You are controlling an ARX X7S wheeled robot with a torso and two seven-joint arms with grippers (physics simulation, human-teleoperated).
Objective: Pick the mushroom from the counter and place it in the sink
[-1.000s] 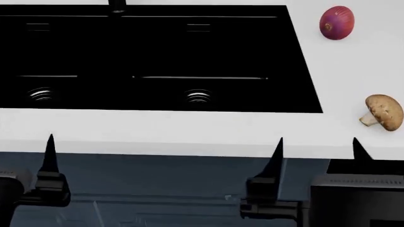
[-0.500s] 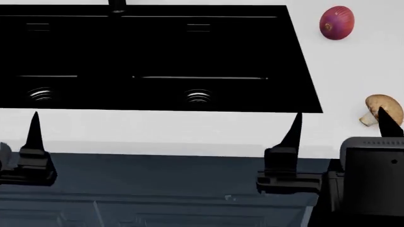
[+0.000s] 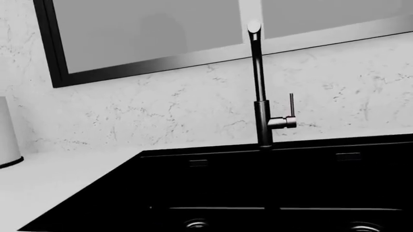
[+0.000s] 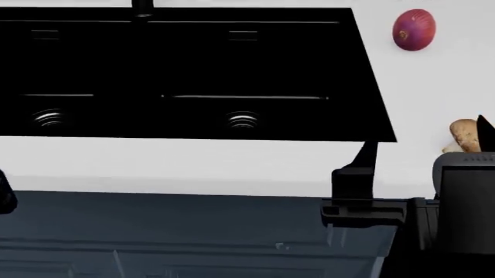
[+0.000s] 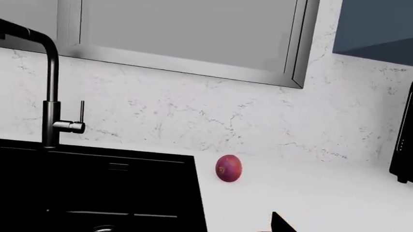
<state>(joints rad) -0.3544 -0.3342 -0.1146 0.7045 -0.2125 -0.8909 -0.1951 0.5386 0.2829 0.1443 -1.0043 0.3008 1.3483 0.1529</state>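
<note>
Mushroom (image 4: 464, 136) lay on the white table (image 4: 193, 162) to the right of the sink (image 4: 193, 69), well apart from its rim, partly hidden behind the right arm's housing; cap tan-brown, a bit of pale stem showing at its lower left; right tool (image 4: 421, 139) stood over the table's front edge with fingers spread wide, one finger (image 4: 363, 156) by the sink's near right corner, the other's tip just at the mushroom's right side, contact unclear; nothing pinched between them; red onion (image 4: 414, 29) sat farther back on the table, beside the sink's far right corner; black faucet (image 3: 261, 92) rose behind the sink against the marble backsplash (image 3: 161, 106); left tool was barely visible at the head view's far left edge.
</note>
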